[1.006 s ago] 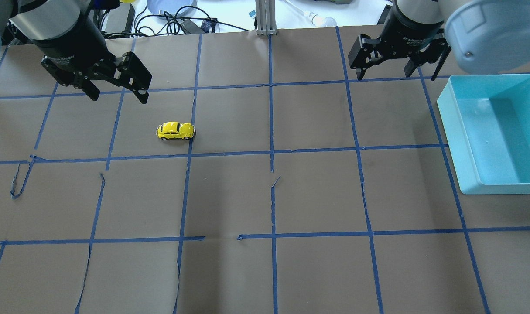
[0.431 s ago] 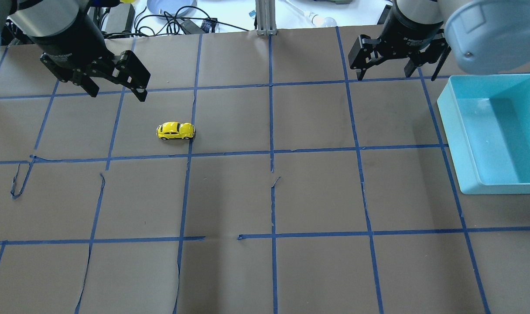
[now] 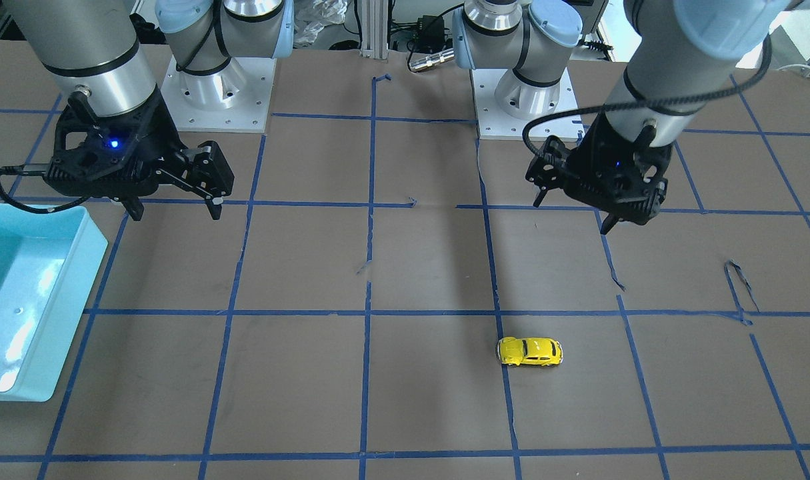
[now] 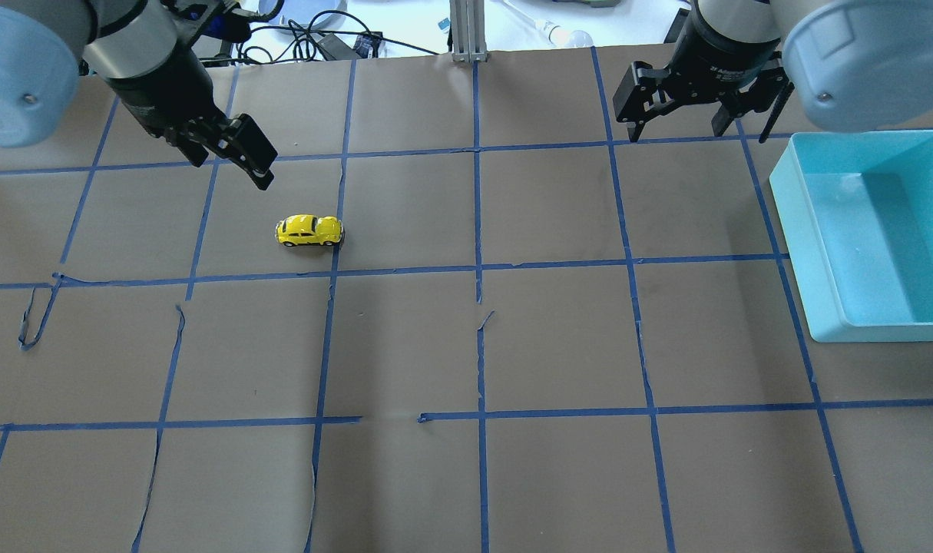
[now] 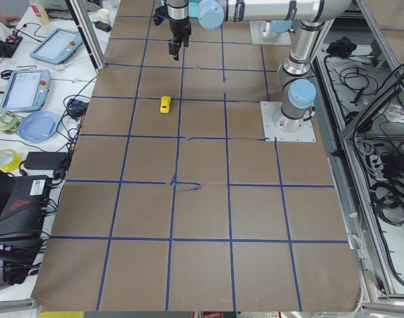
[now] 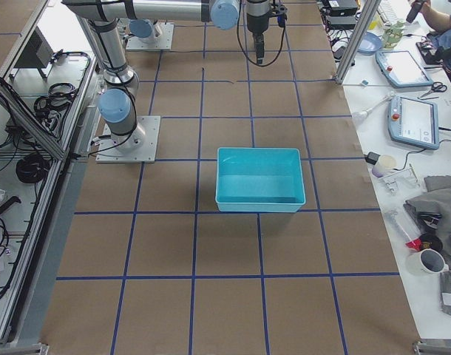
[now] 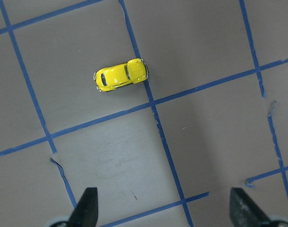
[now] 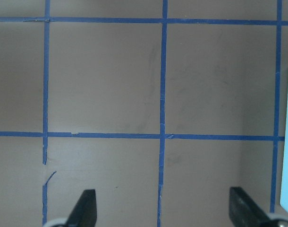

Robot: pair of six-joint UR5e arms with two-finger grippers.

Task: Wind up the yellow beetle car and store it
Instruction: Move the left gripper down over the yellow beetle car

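The yellow beetle car [image 4: 309, 230] stands on its wheels on the brown paper table, left of the middle; it also shows in the front view [image 3: 530, 351], the left side view [image 5: 165, 105] and the left wrist view [image 7: 121, 76]. My left gripper [image 4: 232, 173] is open and empty. It hangs above the table behind and to the left of the car, apart from it; it also shows in the front view [image 3: 571, 215]. In the left wrist view its fingertips [image 7: 85, 208] frame bare paper below the car. My right gripper [image 4: 677, 137] is open and empty at the back right; it also shows in the front view [image 3: 177, 215].
A light blue open bin [image 4: 881, 332] stands empty on the right of the table, next to the right gripper; it also shows in the front view [image 3: 71, 320] and the right side view [image 6: 259, 205]. Blue tape lines grid the table. Cables and devices lie beyond the far edge.
My left arm has swung and its gripper has turned about its axis, ending a little closer to the car. The car and the right arm have not moved.
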